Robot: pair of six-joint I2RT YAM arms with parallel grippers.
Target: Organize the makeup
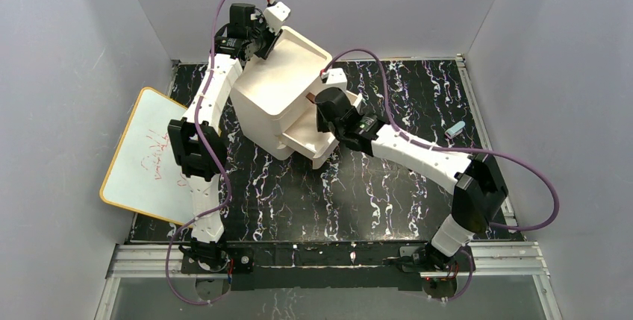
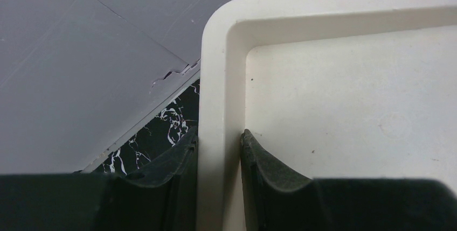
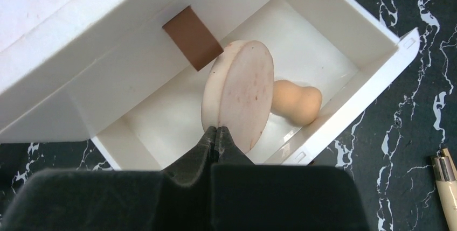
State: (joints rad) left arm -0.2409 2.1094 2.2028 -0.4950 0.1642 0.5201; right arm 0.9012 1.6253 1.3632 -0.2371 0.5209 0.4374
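Note:
A round tan powder disc (image 3: 240, 93) stands on edge over the open bottom drawer (image 3: 355, 102) of the white box (image 1: 276, 85). My right gripper (image 3: 217, 130) is shut, its fingertips pinched on the disc's near edge. A beige egg-shaped sponge (image 3: 296, 102) lies in the drawer behind the disc. My left gripper (image 2: 218, 137) is shut on the box's top rim (image 2: 215, 80), one finger on each side of the wall. In the top view the left gripper (image 1: 261, 36) is at the box's far left corner. The black compact and the white pad are out of view.
A brown handle (image 3: 192, 37) shows on the drawer above the open one. A beige stick with a metal end (image 3: 447, 188) lies on the black marbled table right of the drawer. A small pale tube (image 1: 454, 129) lies at the right. A whiteboard (image 1: 149, 156) leans at the left edge.

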